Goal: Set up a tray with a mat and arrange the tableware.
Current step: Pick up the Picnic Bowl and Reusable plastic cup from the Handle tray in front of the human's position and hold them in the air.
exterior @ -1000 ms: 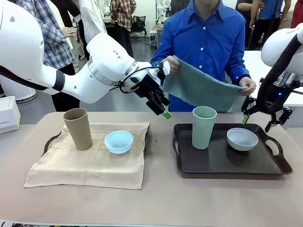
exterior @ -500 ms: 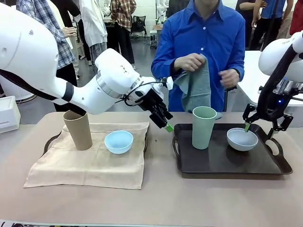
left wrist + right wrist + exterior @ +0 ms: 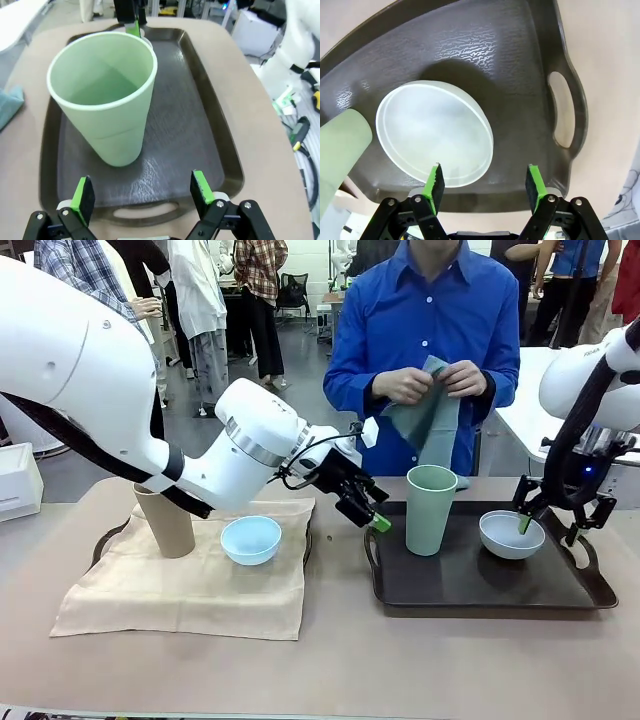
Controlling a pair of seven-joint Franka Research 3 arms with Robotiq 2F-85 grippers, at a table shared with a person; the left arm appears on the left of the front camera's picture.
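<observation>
Now, front view: my left pincer (image 3: 372,520), jaws apart, hangs just left of the pale green cup (image 3: 431,508) on the dark tray (image 3: 470,590). My right pincer (image 3: 549,526), also apart, hovers over the white bowl (image 3: 511,534).

Left wrist view: the pale green cup (image 3: 107,100) stands ahead, between my 2 pads' lines; I should advance level and straddle it.

Right wrist view: the white bowl (image 3: 432,132) has its rim between my pads; I should drop straight.

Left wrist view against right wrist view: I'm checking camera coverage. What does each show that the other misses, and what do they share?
Left wrist view: the left gripper, fingers open, the pale green cup's open mouth, and a teal cloth corner. Right wrist view: the right gripper, fingers open, at the white bowl's rim, and the bowl's inside. Both: the dark tray with the pale green cup standing on it.
</observation>
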